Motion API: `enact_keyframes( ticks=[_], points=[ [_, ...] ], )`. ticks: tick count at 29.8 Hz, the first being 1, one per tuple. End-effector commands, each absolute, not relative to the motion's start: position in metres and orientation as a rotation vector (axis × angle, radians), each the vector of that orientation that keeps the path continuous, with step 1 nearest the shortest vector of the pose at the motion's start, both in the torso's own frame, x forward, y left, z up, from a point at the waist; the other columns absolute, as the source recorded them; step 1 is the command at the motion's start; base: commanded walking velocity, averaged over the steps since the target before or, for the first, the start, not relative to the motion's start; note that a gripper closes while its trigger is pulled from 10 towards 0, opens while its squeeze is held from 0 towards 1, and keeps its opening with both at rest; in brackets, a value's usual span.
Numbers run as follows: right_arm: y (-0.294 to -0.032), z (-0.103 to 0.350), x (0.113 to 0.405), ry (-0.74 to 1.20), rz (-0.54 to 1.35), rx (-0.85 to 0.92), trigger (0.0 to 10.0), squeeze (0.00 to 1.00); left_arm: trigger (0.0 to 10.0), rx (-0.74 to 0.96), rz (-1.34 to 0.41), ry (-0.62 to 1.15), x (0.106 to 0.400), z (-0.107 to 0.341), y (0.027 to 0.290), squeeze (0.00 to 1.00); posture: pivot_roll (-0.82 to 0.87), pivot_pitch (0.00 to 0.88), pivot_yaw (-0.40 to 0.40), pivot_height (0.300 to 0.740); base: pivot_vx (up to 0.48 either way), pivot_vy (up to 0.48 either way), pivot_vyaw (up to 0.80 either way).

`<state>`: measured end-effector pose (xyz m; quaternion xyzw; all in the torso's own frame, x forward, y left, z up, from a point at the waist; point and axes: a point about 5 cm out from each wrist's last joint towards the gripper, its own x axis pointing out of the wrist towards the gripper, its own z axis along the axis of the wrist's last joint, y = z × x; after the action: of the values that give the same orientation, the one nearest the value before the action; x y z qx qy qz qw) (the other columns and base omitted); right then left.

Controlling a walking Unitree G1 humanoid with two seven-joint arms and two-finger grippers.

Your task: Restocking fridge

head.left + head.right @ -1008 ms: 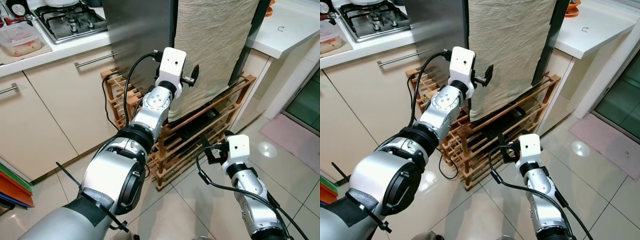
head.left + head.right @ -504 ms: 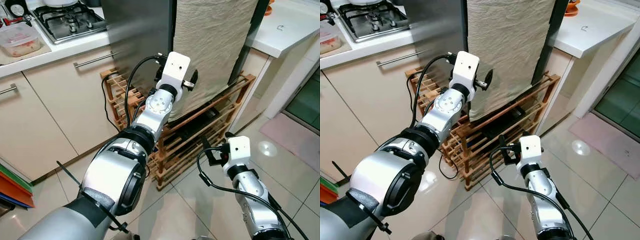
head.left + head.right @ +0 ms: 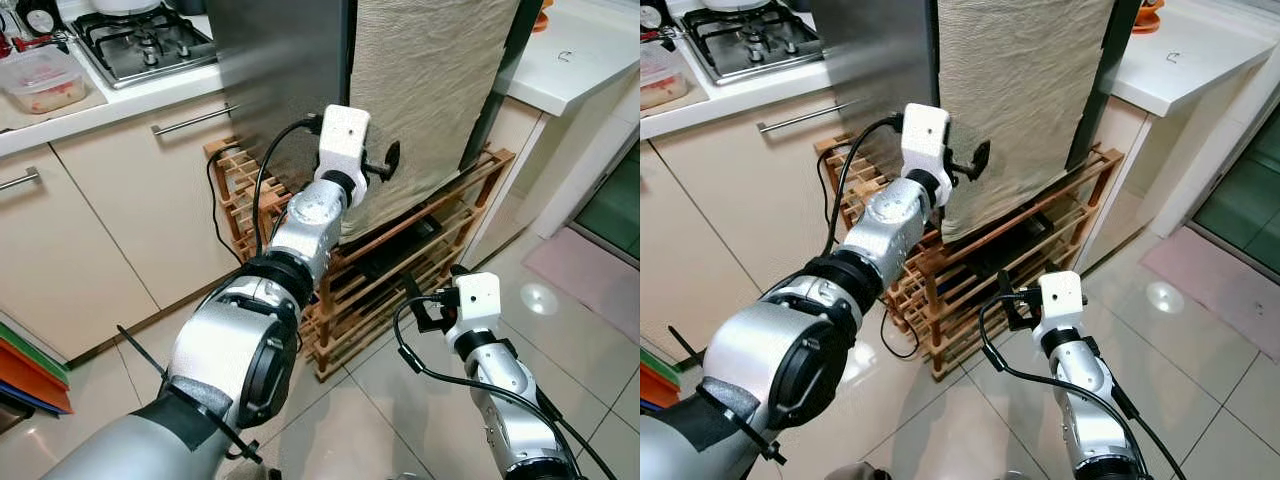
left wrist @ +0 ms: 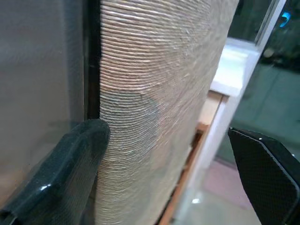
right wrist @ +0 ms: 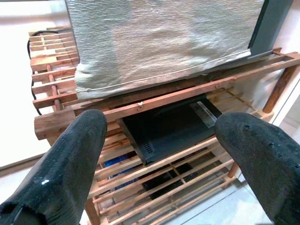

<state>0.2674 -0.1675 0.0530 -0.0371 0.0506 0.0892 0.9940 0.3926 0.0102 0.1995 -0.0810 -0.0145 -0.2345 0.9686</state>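
Your left gripper (image 3: 385,163) is still by the fridge (image 3: 285,70), fingers apart, at the left edge of its cloth-covered door (image 3: 430,80). That upright edge runs behind the left finger. Your right gripper (image 5: 164,154), also parted, hangs low before the wooden rack (image 3: 400,265).

The tall grey fridge (image 3: 270,70) is cut off by the top edge of both eye views, and a beige ribbed cloth (image 3: 430,90) hanging over its front hides most of the door. The slatted wooden rack (image 3: 400,250) beneath is partly covered by the raised silver left arm (image 3: 300,225). In the left wrist view, the black fingers (image 4: 70,173) are blurred and cut by the frame. A flat black box (image 5: 168,124) on the rack carries a label too small to read. The gas hob (image 3: 140,40) and a clear plastic food tub (image 3: 40,80) are clipped at the upper left corner.
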Motion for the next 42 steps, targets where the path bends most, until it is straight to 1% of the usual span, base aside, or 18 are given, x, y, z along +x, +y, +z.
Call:
enact_keyframes(
  ticks=[1, 2, 4, 5, 6, 8, 13, 14, 19, 23, 26, 31, 32, 33, 35, 42],
  points=[
    [-0.167, 0.056, 0.267, 0.093, 0.182, -0.083, 10.0, 0.0, 10.0, -0.205, -0.56, -0.001, 0.384, 0.201, -0.016, 0.0, -0.14, 0.022, 0.052, 0.74, 0.0, 0.0, 0.0],
    [-0.167, 0.056, 0.267, 0.093, 0.181, -0.082, 10.0, 0.0, 10.0, -0.219, -0.589, -0.015, 0.382, 0.206, -0.021, 0.0, -0.14, 0.025, 0.052, 0.74, 0.0, 0.0, 0.0],
    [-0.167, 0.056, 0.267, 0.093, 0.181, -0.082, 10.0, 0.0, 10.0, -0.219, -0.589, -0.015, 0.382, 0.206, -0.021, 0.0, -0.14, 0.025, 0.052, 0.74, 0.0, 0.0, 0.0],
    [-0.167, 0.056, 0.267, 0.094, 0.179, -0.081, 10.0, 0.0, 10.0, -0.228, -0.632, -0.037, 0.38, 0.211, -0.027, 0.0, -0.14, 0.027, 0.05, 0.74, 0.0, 0.0, 0.0],
    [-0.166, 0.056, 0.266, 0.096, 0.179, -0.08, 10.0, 0.0, 10.0, -0.21, -0.665, -0.07, 0.378, 0.216, -0.032, 0.0, -0.14, 0.029, 0.049, 0.74, 0.0, 0.0, 0.0],
    [-0.166, 0.055, 0.266, 0.096, 0.179, -0.079, 10.0, 0.0, 10.0, -0.159, -0.68, -0.113, 0.376, 0.219, -0.033, 0.0, -0.13, 0.029, 0.049, 0.74, 0.0, 0.0, 0.0],
    [-0.165, 0.055, 0.266, 0.094, 0.177, -0.077, 10.0, 0.0, 10.0, -0.095, -0.657, -0.161, 0.378, 0.221, -0.026, 0.0, -0.13, 0.032, 0.049, 0.74, 0.0, 0.0, 0.0],
    [-0.165, 0.055, 0.266, 0.096, 0.176, -0.076, 10.0, 0.0, 10.0, -0.043, -0.654, -0.212, 0.379, 0.226, -0.022, 0.0, -0.13, 0.033, 0.046, 0.74, 0.0, 0.0, 0.0],
    [-0.166, 0.054, 0.265, 0.101, 0.178, -0.077, 10.0, 0.0, 10.0, -0.011, -0.648, -0.273, 0.379, 0.238, -0.017, 0.0, -0.12, 0.034, 0.036, 0.74, 0.0, 0.0, 0.0],
    [-0.167, 0.054, 0.265, 0.104, 0.182, -0.08, 10.0, 0.0, 10.0, -0.005, -0.618, -0.324, 0.381, 0.254, -0.01, 0.0, -0.12, 0.032, 0.032, 0.74, 0.0, 0.0, 0.0],
    [-0.166, 0.054, 0.267, 0.103, 0.185, -0.081, 10.0, 0.0, 10.0, -0.032, -0.588, -0.352, 0.385, 0.269, -0.004, 0.0, -0.11, 0.028, 0.032, 0.74, 0.0, 0.0, 0.0],
    [-0.164, 0.054, 0.269, 0.104, 0.188, -0.08, 10.0, 0.0, 10.0, -0.017, -0.528, -0.354, 0.39, 0.274, 0.005, 0.0, -0.12, 0.023, 0.037, 0.74, 0.0, 0.0, 0.0],
    [-0.165, 0.054, 0.268, 0.104, 0.185, -0.079, 10.0, 0.0, 10.0, -0.01, -0.465, -0.349, 0.394, 0.275, 0.013, 0.0, -0.12, 0.019, 0.043, 0.74, 0.0, 0.0, 0.0],
    [-0.165, 0.054, 0.268, 0.104, 0.185, -0.079, 10.0, 0.0, 10.0, -0.01, -0.465, -0.349, 0.394, 0.275, 0.013, 0.0, -0.12, 0.019, 0.043, 0.74, 0.0, 0.0, 0.0],
    [-0.166, 0.053, 0.267, 0.106, 0.181, -0.081, 10.0, 0.0, 10.0, 0.008, -0.375, -0.369, 0.398, 0.28, 0.026, 0.0, -0.12, 0.016, 0.041, 0.74, 0.0, 0.0, 0.0],
    [-0.17, 0.052, 0.266, 0.113, 0.181, -0.089, 10.0, 0.0, 10.0, 0.005, -0.365, -0.38, 0.398, 0.286, 0.028, 0.0, -0.12, 0.012, 0.038, 0.74, 0.0, 0.0, 0.0]
  ],
)
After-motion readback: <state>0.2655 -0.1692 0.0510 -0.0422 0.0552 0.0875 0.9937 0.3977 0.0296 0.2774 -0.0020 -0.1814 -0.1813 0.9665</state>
